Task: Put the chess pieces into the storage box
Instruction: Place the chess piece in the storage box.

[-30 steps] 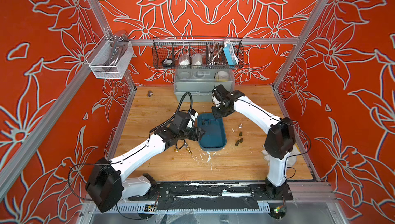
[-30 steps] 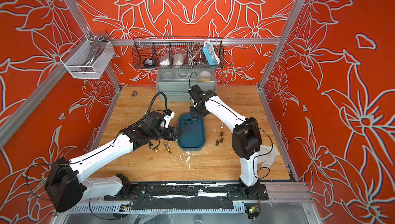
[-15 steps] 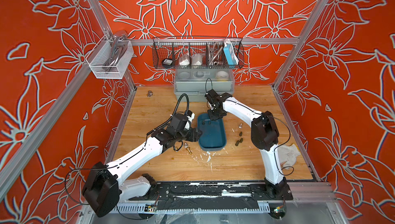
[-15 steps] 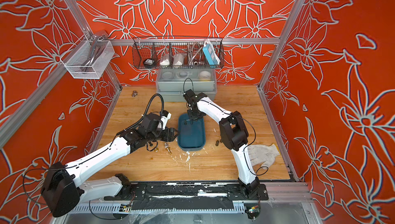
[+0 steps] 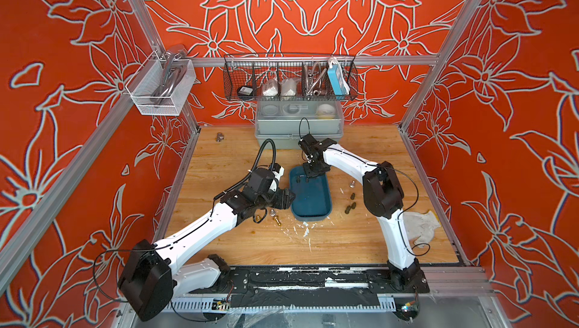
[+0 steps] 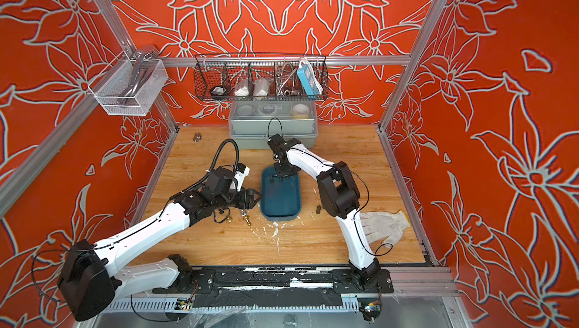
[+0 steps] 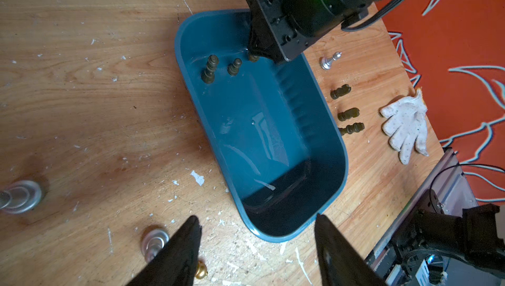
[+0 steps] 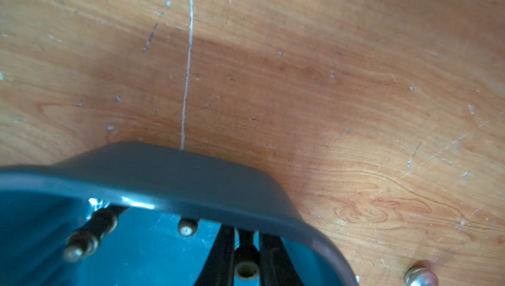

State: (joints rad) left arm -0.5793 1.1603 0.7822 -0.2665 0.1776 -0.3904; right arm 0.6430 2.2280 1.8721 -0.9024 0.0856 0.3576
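Desk: Foreground first, what lies nearest?

Photographer: White glove on the table's right side. Further in, left gripper hovers at the left flank of the storage box, toward its near end, jaws apart and empty. Silver and gold chess pieces sit on the wood right beside it.

Desk: And the box itself?

Photographer: Mid-table, lengthwise. Two dark pieces stand at its far end. Right gripper reaches down inside beside them, jaws pinched on a third dark piece. Three loose dark pieces sit on the wood just right of the box, upright or toppled is hard to say from these angles, with a silver piece standing just beyond them.

Desk: Background?

Photographer: Grey lidded box against the back wall, black wire basket hung above it, small brown fitting alone in the far left corner.
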